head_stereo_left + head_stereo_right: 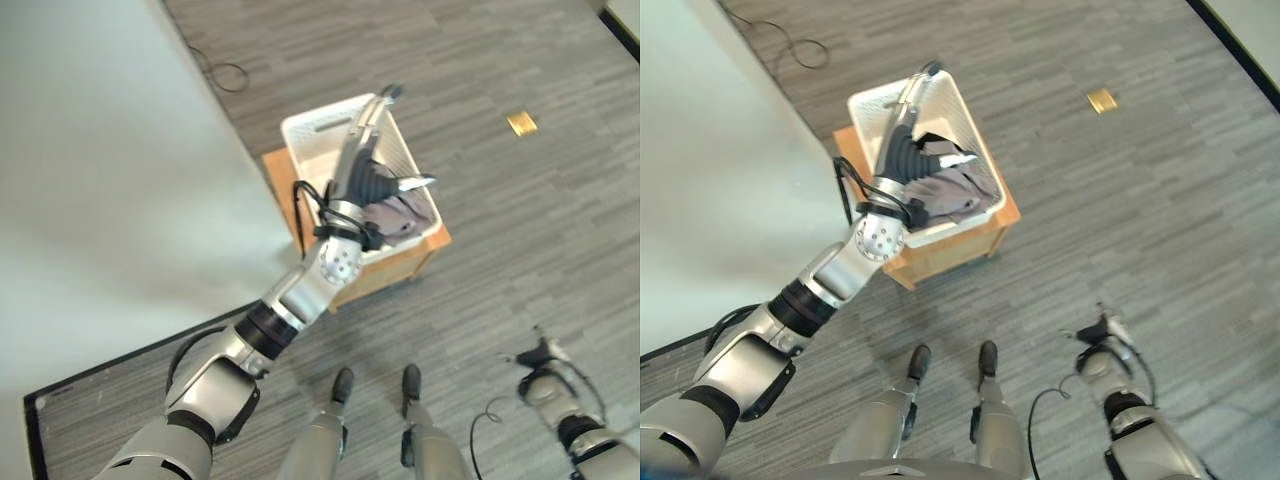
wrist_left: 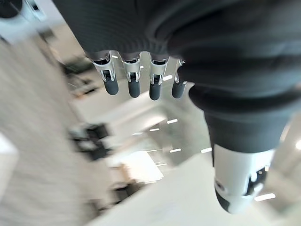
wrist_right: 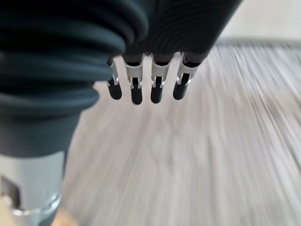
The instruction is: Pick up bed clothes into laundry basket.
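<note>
A crumpled grey-mauve piece of bed clothes [image 1: 945, 190] lies inside a white laundry basket [image 1: 962, 108], bunched toward the basket's near end. The basket is rectangular with slotted walls, and it sits on top of a small wooden table [image 1: 970, 246], covering most of the tabletop so that only the table's near and side edges show around it.

My left hand [image 1: 362, 150] is stretched out above the basket, over the clothes, with its fingers [image 2: 132, 81] straight and spread, thumb held apart, holding nothing. My left arm reaches up from the lower left, passing over the near left corner of the table.

To the left of the table, a wide pale wall [image 1: 100, 180] runs alongside it.

My right hand [image 1: 1102, 335] hangs low at my right side, well apart from the table, above grey striped carpet floor [image 1: 520, 260]. In its wrist view the fingers [image 3: 156, 84] are straight and relaxed, empty.

A small brass-coloured plate [image 1: 521, 122] is set in the floor beyond the table, off to the right.
</note>
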Robot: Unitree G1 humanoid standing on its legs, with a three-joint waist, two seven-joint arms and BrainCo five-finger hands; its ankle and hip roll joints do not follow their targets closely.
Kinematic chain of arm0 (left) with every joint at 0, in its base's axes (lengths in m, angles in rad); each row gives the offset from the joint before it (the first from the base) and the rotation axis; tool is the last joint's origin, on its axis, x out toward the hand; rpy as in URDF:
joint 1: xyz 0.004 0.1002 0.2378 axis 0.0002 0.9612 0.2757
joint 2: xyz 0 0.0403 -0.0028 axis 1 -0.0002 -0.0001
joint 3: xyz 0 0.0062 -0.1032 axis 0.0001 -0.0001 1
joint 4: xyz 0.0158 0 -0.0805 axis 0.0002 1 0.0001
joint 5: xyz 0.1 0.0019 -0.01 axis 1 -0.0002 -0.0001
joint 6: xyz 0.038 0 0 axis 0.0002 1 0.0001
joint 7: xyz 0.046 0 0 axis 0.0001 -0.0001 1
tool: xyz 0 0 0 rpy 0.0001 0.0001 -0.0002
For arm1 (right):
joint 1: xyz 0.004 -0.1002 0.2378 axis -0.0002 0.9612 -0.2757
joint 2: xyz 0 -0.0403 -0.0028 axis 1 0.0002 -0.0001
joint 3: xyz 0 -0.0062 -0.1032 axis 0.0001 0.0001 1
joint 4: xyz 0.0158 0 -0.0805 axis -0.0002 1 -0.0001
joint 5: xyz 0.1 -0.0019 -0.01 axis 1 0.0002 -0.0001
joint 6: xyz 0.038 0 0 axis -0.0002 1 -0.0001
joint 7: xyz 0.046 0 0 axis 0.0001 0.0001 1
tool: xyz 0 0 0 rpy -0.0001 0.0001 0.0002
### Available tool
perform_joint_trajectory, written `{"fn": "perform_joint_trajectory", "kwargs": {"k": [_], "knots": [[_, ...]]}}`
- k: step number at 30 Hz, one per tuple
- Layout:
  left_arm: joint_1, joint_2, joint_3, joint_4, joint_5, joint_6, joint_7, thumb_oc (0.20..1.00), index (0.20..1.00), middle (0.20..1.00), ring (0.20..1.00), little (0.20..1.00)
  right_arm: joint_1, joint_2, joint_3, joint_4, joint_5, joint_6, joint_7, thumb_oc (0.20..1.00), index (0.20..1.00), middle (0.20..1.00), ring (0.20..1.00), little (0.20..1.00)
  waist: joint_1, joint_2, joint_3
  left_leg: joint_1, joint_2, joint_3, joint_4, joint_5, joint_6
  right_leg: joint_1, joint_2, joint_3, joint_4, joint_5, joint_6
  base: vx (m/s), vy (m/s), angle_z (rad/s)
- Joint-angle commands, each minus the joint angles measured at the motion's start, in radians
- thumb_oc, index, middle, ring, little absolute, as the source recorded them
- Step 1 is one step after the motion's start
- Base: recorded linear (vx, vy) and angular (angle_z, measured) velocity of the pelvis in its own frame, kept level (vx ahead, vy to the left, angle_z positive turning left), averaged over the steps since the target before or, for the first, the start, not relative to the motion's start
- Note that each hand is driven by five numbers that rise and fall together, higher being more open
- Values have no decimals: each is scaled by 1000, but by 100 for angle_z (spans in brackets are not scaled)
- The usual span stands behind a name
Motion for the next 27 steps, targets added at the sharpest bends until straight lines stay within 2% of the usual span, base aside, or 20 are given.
{"fn": "perform_joint_trajectory", "kwargs": {"k": [1,2,3,8,9,10,11,12,13,14,15,16,17,18,20,21,23,24,25,27], "knots": [[23,28,43,-94,-97,-115,-73,1000,1000,1000,1000,1000,-20,-153,-70,41,42,14,-15,1000,1000,1000,1000,1000,37,-8,-48,15,-33,-148,-122,25,-30,124,33,56,13,-159,11,13,-76,32],[28,30,45,-100,-98,-113,-75,1000,1000,1000,1000,1000,-19,-154,-69,42,43,13,-14,1000,1000,1000,1000,1000,35,-8,-48,16,-33,-150,-122,25,-30,126,33,54,13,-160,11,19,-143,48],[93,58,81,-163,-135,-136,-90,1000,1000,1000,1000,1000,-29,-202,-98,50,44,14,-11,1000,1000,1000,1000,1000,57,-13,-63,25,-37,-169,-122,23,-34,142,29,35,13,-168,8,12,-70,55],[264,94,128,-230,-170,-153,-140,1000,1000,1000,1000,1000,-73,-283,-126,44,46,9,-5,1000,1000,1000,1000,1000,96,-24,-90,39,-52,-213,-122,31,-40,184,31,-11,13,-199,-8,6,-91,37],[326,96,142,-235,-211,-160,-156,1000,1000,1000,1000,1000,-110,-299,-119,25,43,3,-10,1000,1000,1000,1000,1000,123,-27,-91,40,-62,-232,-122,46,-45,209,33,-39,33,-213,-20,-5,-87,40],[329,97,144,-238,-213,-159,-158,1000,1000,1000,1000,1000,-111,-300,-116,25,44,3,-10,1000,1000,1000,1000,1000,120,-25,-89,42,-63,-235,-122,46,-45,211,32,-41,38,-217,-20,-4,-104,43],[355,94,138,-238,-234,-158,-169,1000,1000,1000,1000,1000,-137,-306,-107,5,39,3,-15,1000,1000,1000,1000,1000,129,-20,-83,54,-61,-251,-122,54,-53,210,39,-45,111,-249,-28,-70,-62,47],[363,91,135,-217,-241,-153,-171,1000,1000,1000,1000,1000,-200,-324,-85,-43,43,-1,-23,1000,1000,1000,1000,1000,110,5,-74,65,-65,-297,-122,91,-64,151,87,28,275,-265,-14,-76,-93,52],[364,86,131,-202,-230,-148,-170,1000,1000,1000,1000,1000,-218,-328,-83,-60,49,-7,-29,1000,1000,1000,1000,1000,99,6,-75,71,-73,-317,-122,98,-65,141,117,99,325,-272,-20,-102,-40,61],[363,85,132,-202,-230,-148,-170,1000,1000,1000,1000,1000,-220,-329,-81,-60,49,-6,-29,1000,1000,1000,1000,1000,99,10,-76,67,-70,-317,-122,104,-66,135,119,100,327,-266,-18,-16,-90,84],[366,77,123,-183,-215,-146,-177,1000,1000,1000,1000,1000,-230,-332,-81,-82,66,-23,-33,1000,1000,1000,1000,1000,88,6,-82,72,-75,-342,-122,112,-70,133,156,183,349,-284,-31,-43,-160,153],[378,78,118,-165,-204,-149,-189,1000,1000,1000,1000,1000,-263,-340,-79,-97,87,-33,-32,1000,1000,1000,1000,1000,83,2,-87,75,-77,-360,-122,121,-83,159,180,230,303,-304,-59,-61,-231,161],[397,90,138,-154,-201,-155,-189,1000,1000,1000,1000,1000,-284,-335,-77,-112,99,-49,-36,1000,1000,1000,1000,1000,94,-3,-91,65,-82,-365,-116,128,-94,199,175,225,248,-304,-73,-89,-152,162],[398,92,140,-155,-201,-156,-190,1000,1000,1000,1000,1000,-287,-334,-75,-111,100,-49,-36,1000,1000,1000,1000,1000,93,0,-90,65,-79,-367,-120,136,-95,202,176,225,238,-293,-70,-155,-101,107],[461,122,184,-150,-188,-165,-181,1000,1000,1000,1000,1000,-344,-309,-47,-143,114,-65,-37,1000,1000,1000,1000,1000,123,-4,-91,37,-93,-374,-112,136,-98,239,165,220,160,-292,-76,-289,-217,50],[528,153,250,-157,-190,-165,-171,1000,1000,1000,1000,1000,-406,-299,-18,-179,140,-86,-29,1000,1000,1000,1000,1000,151,-14,-79,-12,-84,-347,-108,151,-114,273,210,269,84,-273,-110,-308,-248,0],[561,161,276,-165,-185,-163,-166,1000,1000,1000,1000,1000,-454,-276,15,-184,146,-89,-30,1000,1000,1000,1000,1000,163,-12,-73,-28,-93,-338,-108,153,-118,282,221,272,57,-255,-117,-184,-184,20],[619,162,318,-150,-171,-154,-156,1000,1000,1000,1000,1000,-453,-231,29,-204,162,-106,-17,1000,1000,1000,1000,1000,165,-24,-50,-55,-117,-283,-89,120,-106,298,236,291,39,-250,-128,-104,-146,44],[623,164,320,-153,-171,-153,-157,1000,1000,1000,1000,1000,-453,-228,29,-205,162,-105,-18,1000,1000,1000,1000,1000,165,-24,-52,-56,-114,-282,-91,125,-107,297,238,293,38,-245,-126,-147,-72,73],[703,170,384,-166,-164,-137,-146,1000,1000,1000,1000,1000,-355,-145,-4,-328,165,-118,-18,1000,1000,1000,1000,1000,139,-44,-30,-60,-86,-165,8,51,-73,267,199,260,43,-227,-113,-178,53,90]]}}
